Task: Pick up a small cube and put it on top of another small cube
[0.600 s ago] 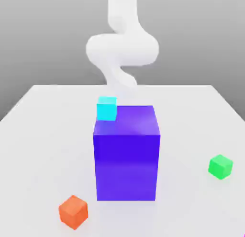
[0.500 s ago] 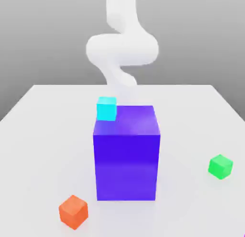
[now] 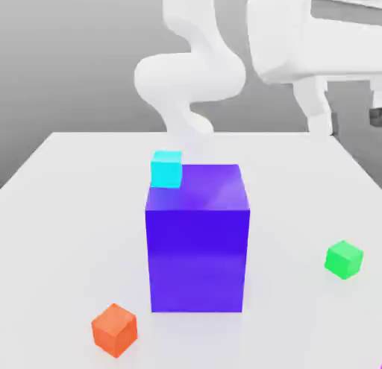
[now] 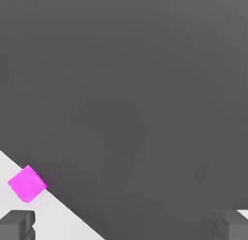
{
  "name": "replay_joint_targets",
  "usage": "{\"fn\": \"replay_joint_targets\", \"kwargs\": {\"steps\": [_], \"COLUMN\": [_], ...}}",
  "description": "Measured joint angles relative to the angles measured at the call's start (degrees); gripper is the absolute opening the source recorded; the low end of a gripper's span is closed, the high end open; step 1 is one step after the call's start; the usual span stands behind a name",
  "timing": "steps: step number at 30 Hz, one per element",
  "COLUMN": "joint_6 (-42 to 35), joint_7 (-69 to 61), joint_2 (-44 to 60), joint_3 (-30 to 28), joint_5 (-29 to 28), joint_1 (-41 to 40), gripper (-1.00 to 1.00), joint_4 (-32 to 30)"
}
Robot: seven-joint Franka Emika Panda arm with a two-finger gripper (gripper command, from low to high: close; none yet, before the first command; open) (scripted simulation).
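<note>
Exterior view, left to right: the small matte orange cube [image 3: 114, 329] sits at the near left of the white table [image 3: 67, 196]; the small glossy cyan cube [image 3: 166, 168] stands on the top left corner of the tall glossy blue-purple block [image 3: 197, 237] in the middle; the small bright green cube [image 3: 344, 259] lies well apart on the right; my gripper [image 3: 349, 115] hangs high above the right side.
Hand view: the small glossy magenta-pink cube [image 4: 26, 184] rests close to the table's edge, with dark floor beyond it; my two grey fingertips [image 4: 17, 223] frame the lower corners.
Tool state: my fingers stand spread wide, nothing between them, nothing touched.
Task thing: the magenta-pink cube lies flat on the table, off to one side of my fingers rather than between them.
Risk, edge: as I judge it, a skewed descent could nudge the pink cube over the table's edge, since it sits so near.
Risk, alignment: the cube looks turned against my finger line, so closing without rotating could pinch corners and spin it out.
Risk, carry: the green cube is small, so an off-centre release could let the pink one slide off.
Risk, mix-up: the cyan and orange cubes are similar in size; setting down on either would miss the goal.
</note>
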Motion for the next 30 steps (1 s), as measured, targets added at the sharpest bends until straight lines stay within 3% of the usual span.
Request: {"fn": "replay_joint_targets", "kwargs": {"steps": [7,15,19,20,26,30], "joint_6": [2.4,5.0,9.5,10.8,11.3,7.1], "joint_7": [-8.8,-16.3,-17.1,-17.0,-17.1,-17.6], "joint_2": [14.4,30.9,39.2,41.0,41.8,36.3], "joint_3": [2.2,4.5,4.1,3.9,3.8,4.3], "joint_5": [-1.8,-7.8,-9.7,-9.9,-9.9,-9.3], "joint_1": [3.2,7.1,8.4,8.6,8.7,8.4], "gripper": [0.0,0.0,0.0,-1.0,-1.0,-1.0], "joint_4": [3.5,7.6,9.7,10.1,10.3,8.9]}}
